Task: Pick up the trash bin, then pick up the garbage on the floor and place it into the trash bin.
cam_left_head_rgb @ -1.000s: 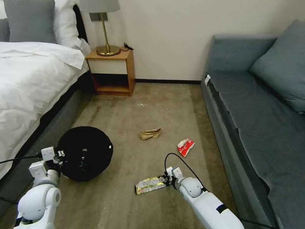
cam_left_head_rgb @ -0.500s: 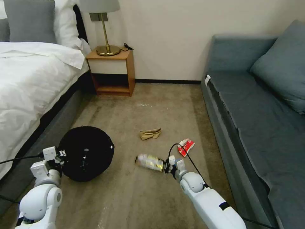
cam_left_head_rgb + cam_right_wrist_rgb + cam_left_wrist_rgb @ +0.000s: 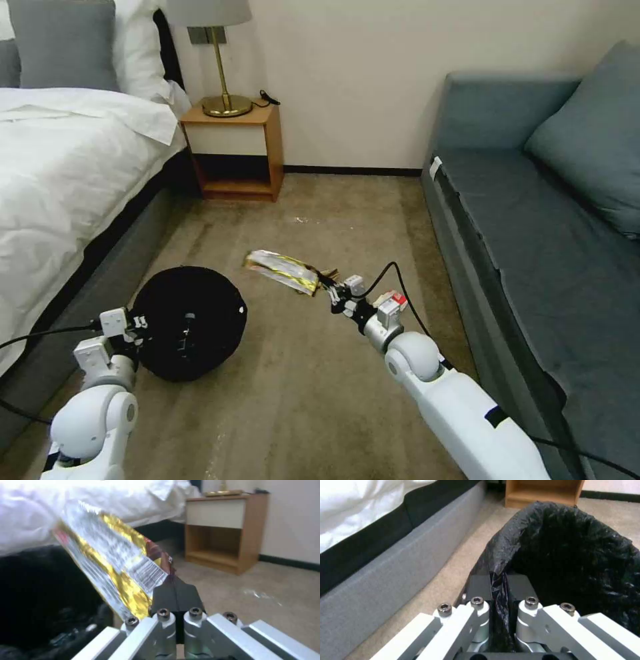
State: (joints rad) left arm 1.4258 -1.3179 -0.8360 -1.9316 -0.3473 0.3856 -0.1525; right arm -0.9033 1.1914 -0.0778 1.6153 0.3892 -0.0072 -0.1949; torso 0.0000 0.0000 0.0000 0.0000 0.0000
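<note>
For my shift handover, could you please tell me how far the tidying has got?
Done: left gripper holds the trash bin by its liner rim. In hand: right gripper carries the yellow wrapper, not yet over the bin. Left: red-white packet on the carpet.

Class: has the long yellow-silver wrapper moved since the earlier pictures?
Yes. The long yellow-silver wrapper, clamped in the right gripper, has risen off the carpet and swung toward the wooden nightstand.

Head view: high, forward-down over floor. Wrist views: low, close behind each arm's fingers. All share trash bin [image 3: 190, 320] and nightstand [image 3: 233, 150].
</note>
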